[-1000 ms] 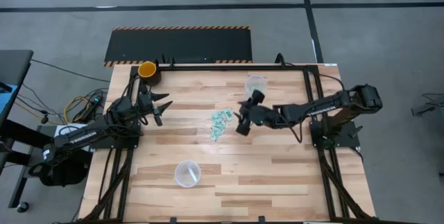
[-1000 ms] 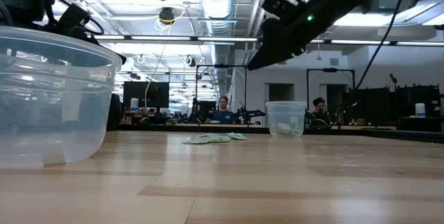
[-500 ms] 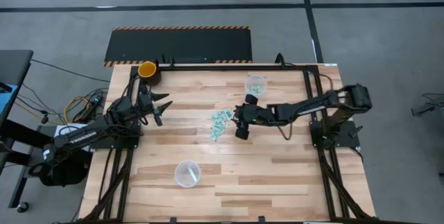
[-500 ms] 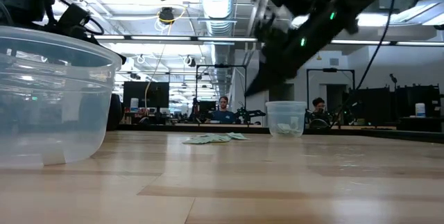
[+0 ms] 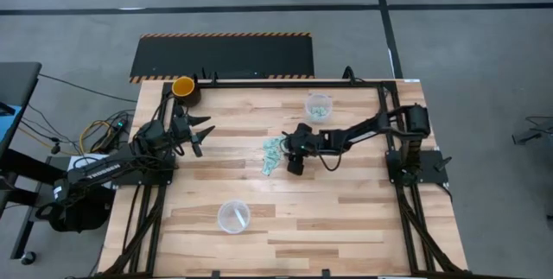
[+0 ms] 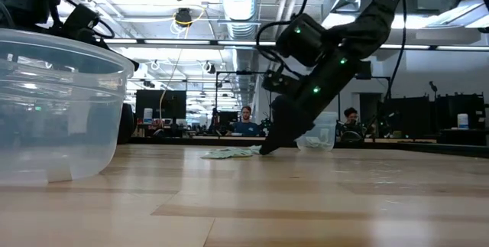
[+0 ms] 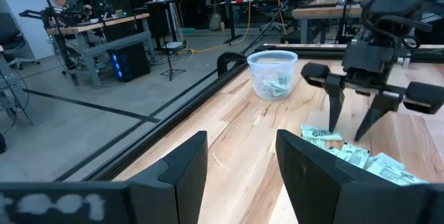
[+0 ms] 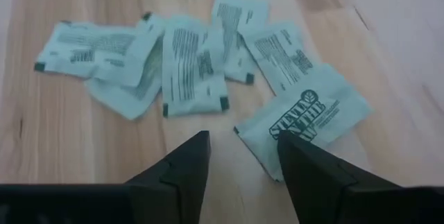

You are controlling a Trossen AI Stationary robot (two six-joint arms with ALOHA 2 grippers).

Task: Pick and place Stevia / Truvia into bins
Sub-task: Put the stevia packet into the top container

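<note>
Two dark arms reach over the worktop (image 5: 346,218), each ending in one gripper: the left gripper (image 5: 202,137) and the right gripper (image 5: 291,155), with two fingers (image 8: 182,168) apiece. Two clear bins stand on the wood: one bin (image 5: 319,105) at the far side and another bin (image 5: 233,215) at the near side. One yellow-orange cup (image 5: 183,86) sits at a far corner. The Stevia packets (image 8: 191,61) lie in one overlapping cluster; about seven show, an exact count is unclear.

right gripper (image 5: 291,160) low, fingers apart; left gripper (image 5: 202,137) prob. open, idle.
</note>
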